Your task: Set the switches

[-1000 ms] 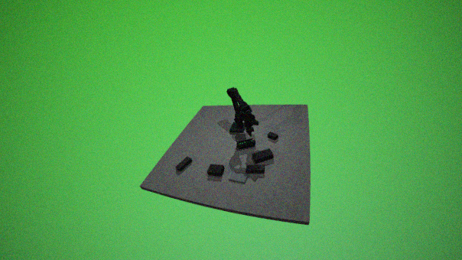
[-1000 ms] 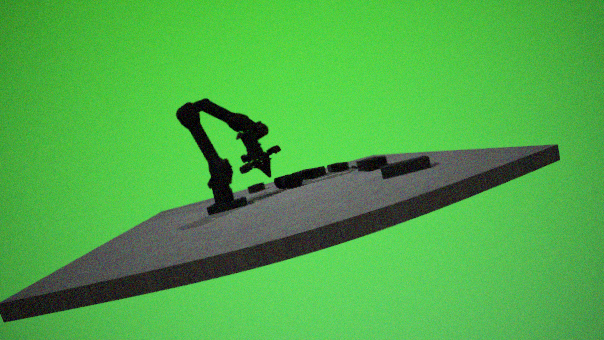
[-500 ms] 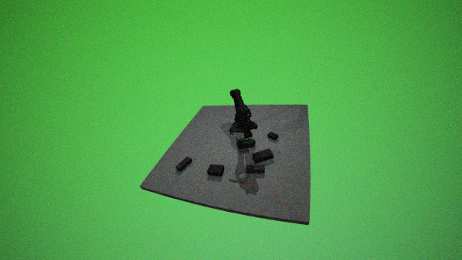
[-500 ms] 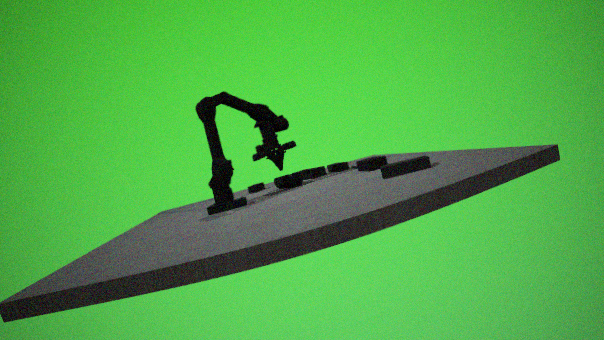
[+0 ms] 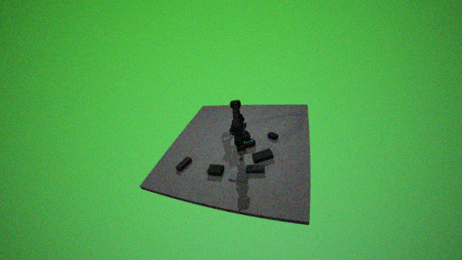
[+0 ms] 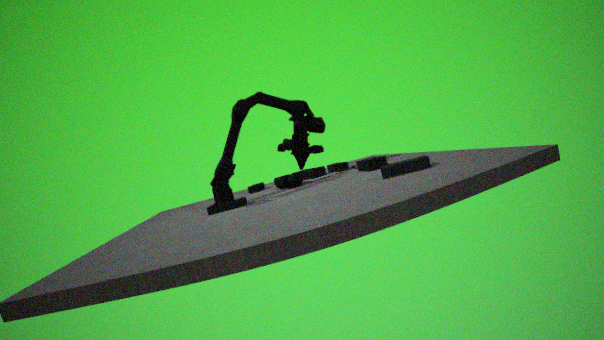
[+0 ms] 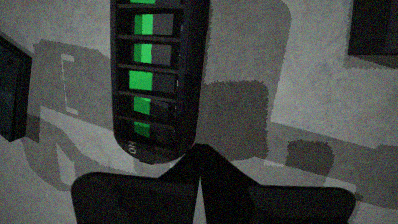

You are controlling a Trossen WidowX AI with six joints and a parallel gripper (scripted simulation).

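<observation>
The dark grey controller unit (image 5: 250, 144) (image 6: 286, 182) (image 7: 194, 55) sits on its base on the bench, with its switches upward. In the wrist view its rocker switches form a column, the top one cut by the frame edge, with the ON mark (image 7: 132, 147) at the lower left. Each shows green on the left; the third from the bottom (image 7: 141, 80) shows a wider green face than its neighbours. Exact tilts are hard to tell. The underside label is hidden. My gripper (image 6: 302, 167) (image 7: 200, 150) is shut and empty, pointing down above the bench beside the unit's near end.
A larger dark block (image 5: 262, 155) lies near the unit. Other dark parts are a flat block (image 5: 255, 169), a box (image 5: 216, 170), a long bar (image 5: 183, 164) (image 6: 406, 167) and a small piece (image 5: 272, 135) (image 6: 256, 187). Dark blocks flank the unit in the wrist view.
</observation>
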